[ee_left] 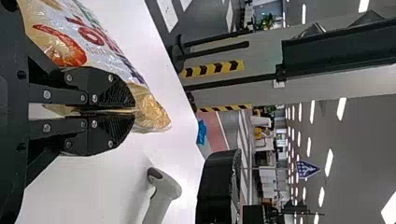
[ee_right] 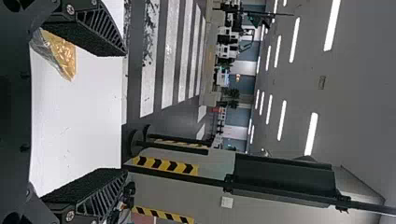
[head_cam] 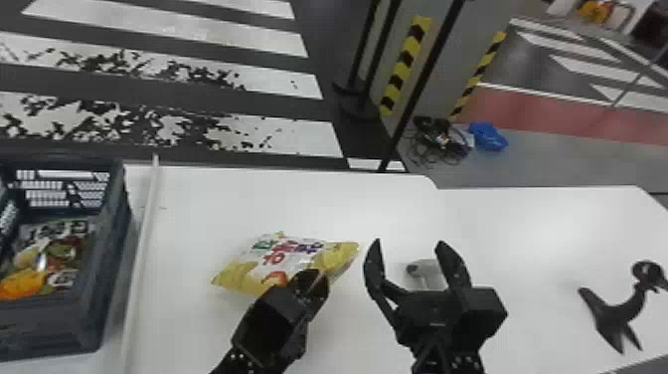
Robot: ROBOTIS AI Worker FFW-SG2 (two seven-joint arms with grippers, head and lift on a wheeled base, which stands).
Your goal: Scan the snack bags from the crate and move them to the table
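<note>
In the head view my left gripper (head_cam: 314,284) is at the near edge of a yellow and white snack bag (head_cam: 293,253) over the table. The left wrist view has this gripper (ee_left: 133,112) shut on the edge of the snack bag (ee_left: 93,35). To the bag's right, my right gripper (head_cam: 408,248) stands open, its fingers spread beside the grey-white scanner (head_cam: 427,271); in the right wrist view this gripper (ee_right: 125,112) has nothing between its fingertips. The dark crate (head_cam: 112,258) at the far left holds more snack bags (head_cam: 47,253).
A white rod (head_cam: 144,238) lies between the crate and the bag on the white table (head_cam: 502,219). Toward the table's right side is a black curved stand (head_cam: 619,313). Black posts (head_cam: 422,84) rise behind the table.
</note>
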